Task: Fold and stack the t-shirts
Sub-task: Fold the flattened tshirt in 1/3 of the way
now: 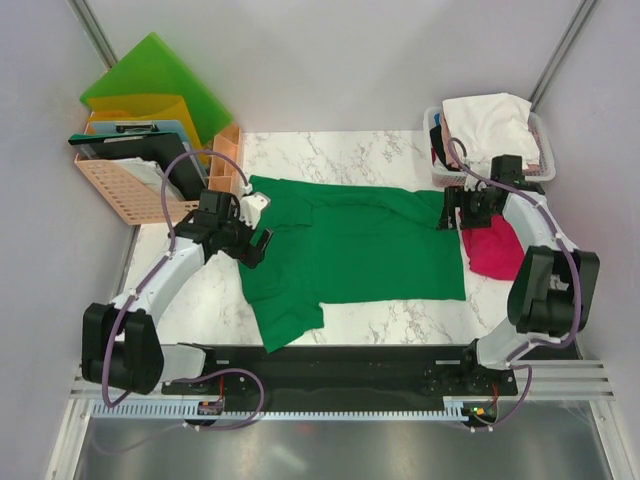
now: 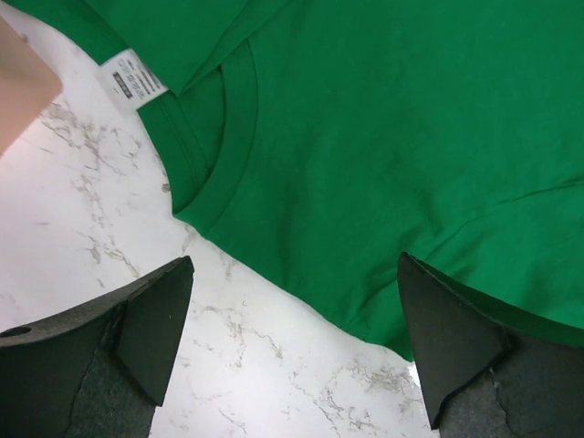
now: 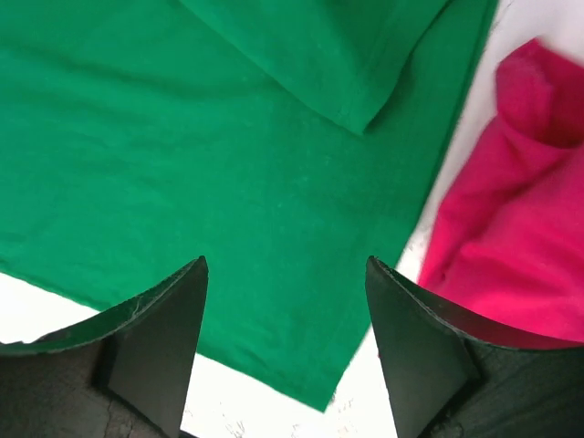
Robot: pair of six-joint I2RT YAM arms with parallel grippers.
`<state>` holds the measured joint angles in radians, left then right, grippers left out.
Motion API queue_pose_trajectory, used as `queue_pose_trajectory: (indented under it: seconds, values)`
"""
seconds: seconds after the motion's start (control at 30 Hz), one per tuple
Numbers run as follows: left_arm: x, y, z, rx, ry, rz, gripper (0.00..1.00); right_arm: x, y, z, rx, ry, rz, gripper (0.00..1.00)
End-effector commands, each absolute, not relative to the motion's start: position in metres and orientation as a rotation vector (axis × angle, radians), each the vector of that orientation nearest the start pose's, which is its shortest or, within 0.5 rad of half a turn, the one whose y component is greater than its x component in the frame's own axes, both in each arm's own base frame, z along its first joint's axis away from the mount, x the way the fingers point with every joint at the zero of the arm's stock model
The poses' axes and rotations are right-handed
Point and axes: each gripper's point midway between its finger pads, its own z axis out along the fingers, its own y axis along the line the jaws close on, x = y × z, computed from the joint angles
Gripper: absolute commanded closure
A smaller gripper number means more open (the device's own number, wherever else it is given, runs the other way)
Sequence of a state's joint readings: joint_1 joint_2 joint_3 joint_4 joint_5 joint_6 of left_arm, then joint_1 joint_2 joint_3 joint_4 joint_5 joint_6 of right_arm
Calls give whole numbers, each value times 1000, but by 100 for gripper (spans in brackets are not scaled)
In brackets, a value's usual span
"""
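Note:
A deep green t-shirt [image 1: 350, 245] lies spread flat across the marble table, collar to the left and hem to the right. My left gripper [image 1: 250, 243] hovers at the collar end, open; in the left wrist view its jaws [image 2: 294, 260] straddle the shirt's shoulder edge [image 2: 383, 137] and bare marble. My right gripper [image 1: 447, 210] is at the hem's far corner, open, with the green corner [image 3: 274, 301] lying below its jaws [image 3: 286, 260]. A magenta-red t-shirt [image 1: 495, 250] [image 3: 511, 228] lies crumpled beside it at the right. A white t-shirt [image 1: 490, 120] sits in the basket.
A white basket [image 1: 548, 150] stands at the back right. An orange crate [image 1: 115, 185] with folders and a clipboard stands at the back left, a small orange organiser [image 1: 225, 165] next to it. A sleeve [image 1: 285, 320] hangs toward the black rail at the near edge.

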<state>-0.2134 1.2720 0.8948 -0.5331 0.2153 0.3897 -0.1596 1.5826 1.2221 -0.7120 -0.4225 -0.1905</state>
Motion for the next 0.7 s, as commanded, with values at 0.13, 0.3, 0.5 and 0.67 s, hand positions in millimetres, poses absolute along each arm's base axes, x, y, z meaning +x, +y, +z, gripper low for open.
queue_pose_trajectory:
  seconds: [0.13, 0.3, 0.5, 0.67]
  values:
    - [331, -87, 100, 717, 2349, -155, 0, 394, 18, 89, -147, 2519, 496, 27]
    - [345, -101, 91, 721, 2360, -234, 0, 417, 16, 83, -122, 2500, 503, 32]
    - [364, -107, 77, 744, 2326, -246, 1, 439, 15, 77, -105, 2492, 500, 39]
    - [376, -110, 63, 760, 2339, -246, 1, 453, 19, 65, -99, 2506, 487, 40]
